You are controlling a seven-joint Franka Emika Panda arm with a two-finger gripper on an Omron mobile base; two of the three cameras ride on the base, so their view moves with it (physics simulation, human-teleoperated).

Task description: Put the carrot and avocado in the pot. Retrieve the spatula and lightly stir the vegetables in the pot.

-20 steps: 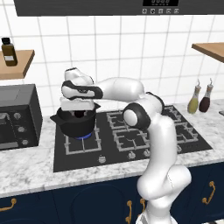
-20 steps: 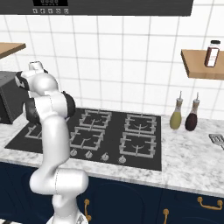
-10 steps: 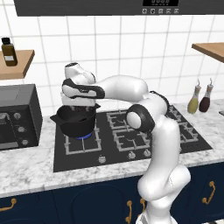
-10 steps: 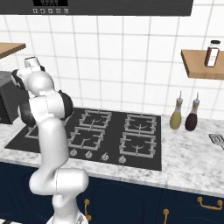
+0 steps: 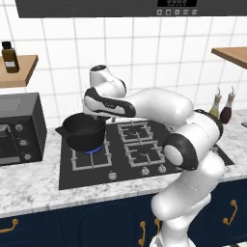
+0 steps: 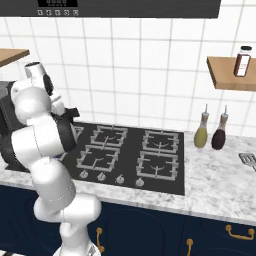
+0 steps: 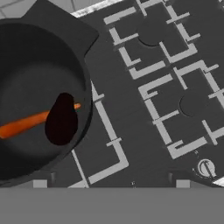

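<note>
A: Where are the task items lying?

B: The pot (image 5: 83,131) is sitting on the hob's (image 5: 144,154) single left burner, near the counter's (image 6: 225,187) left end. Inside it, the carrot (image 7: 24,124) is lying flat with the dark avocado (image 7: 61,119) resting across it. The spatula (image 6: 248,160) is lying at the counter's right edge.

A: And the gripper?

B: It is hovering beside the pot with jaws spread wide, holding nothing.
</note>
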